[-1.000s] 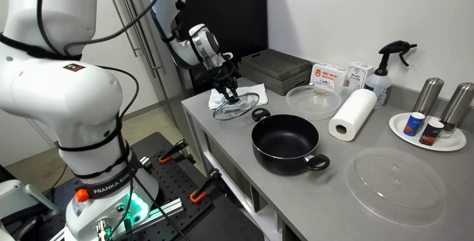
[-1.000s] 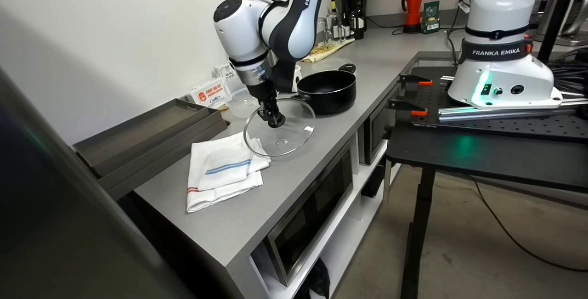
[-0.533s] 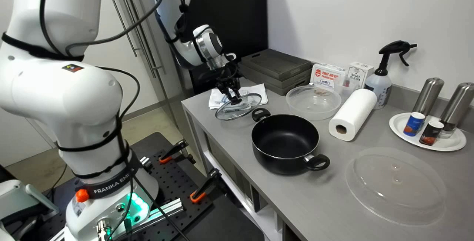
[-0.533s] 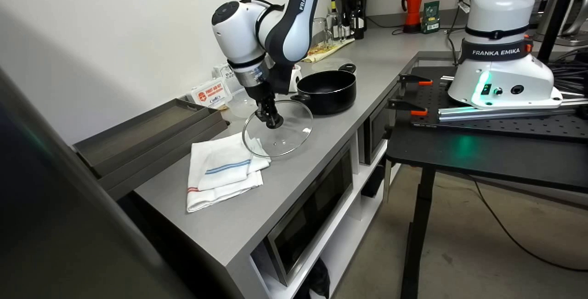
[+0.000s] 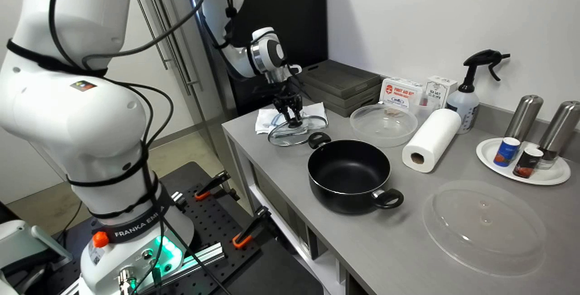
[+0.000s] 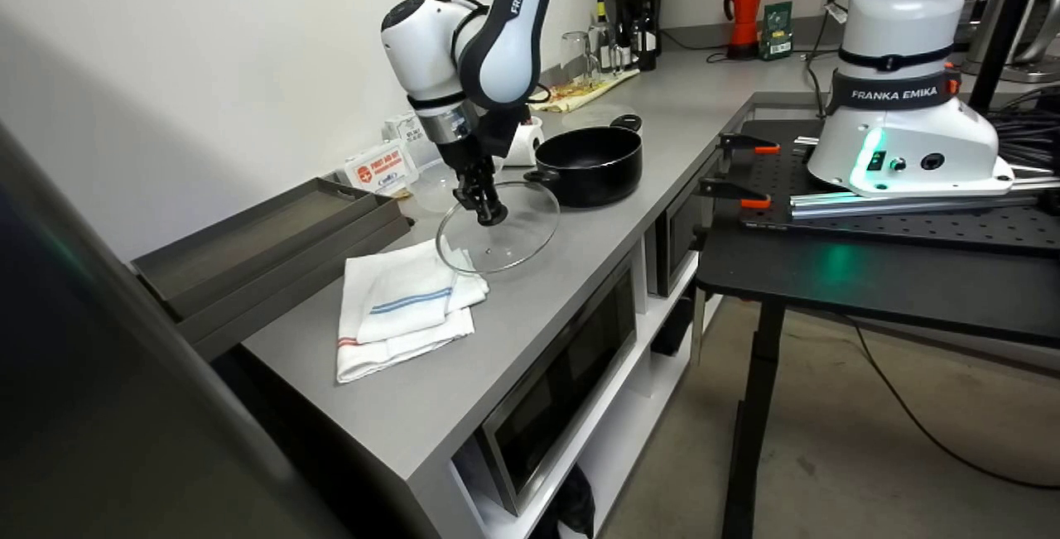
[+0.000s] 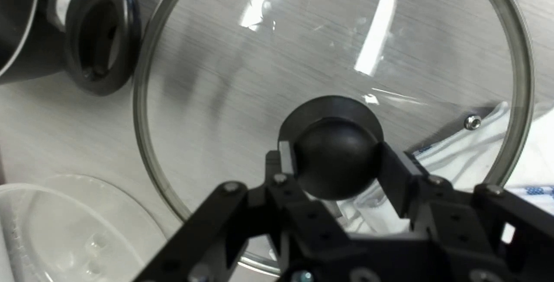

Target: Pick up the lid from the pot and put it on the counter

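Pincer (image 7: 337,156) grips the lid (image 6: 507,239) by its knob (image 7: 337,169); only the wrist view crops the pot (image 7: 47,52).

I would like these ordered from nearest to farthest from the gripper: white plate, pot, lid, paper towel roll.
In an exterior view, from the gripper:
1. Lid: in its grasp.
2. Pot: beside the lid.
3. Paper towel roll: past the pot, nearer the wall.
4. White plate: at the picture's right.
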### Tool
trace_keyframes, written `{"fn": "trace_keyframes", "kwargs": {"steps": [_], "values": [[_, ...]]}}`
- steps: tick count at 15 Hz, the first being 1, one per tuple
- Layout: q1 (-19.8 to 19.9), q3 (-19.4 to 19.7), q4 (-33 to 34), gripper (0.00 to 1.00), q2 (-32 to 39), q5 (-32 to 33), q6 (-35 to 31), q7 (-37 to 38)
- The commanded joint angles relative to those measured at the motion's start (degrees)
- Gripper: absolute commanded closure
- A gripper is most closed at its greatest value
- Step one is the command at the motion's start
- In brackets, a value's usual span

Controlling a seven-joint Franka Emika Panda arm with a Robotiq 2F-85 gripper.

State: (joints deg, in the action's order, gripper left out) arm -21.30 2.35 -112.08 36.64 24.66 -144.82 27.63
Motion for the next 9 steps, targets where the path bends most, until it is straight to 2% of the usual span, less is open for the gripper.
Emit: {"fn": "trace_keyframes", "kwargs": {"steps": [1, 9], "values": [[2.7, -1.5, 2.8, 0.75, 1.2, -5.3, 1.2, -5.7], [6.2, -2.4, 4.9, 0.75, 4.0, -11.2, 1.5, -12.2]]}}
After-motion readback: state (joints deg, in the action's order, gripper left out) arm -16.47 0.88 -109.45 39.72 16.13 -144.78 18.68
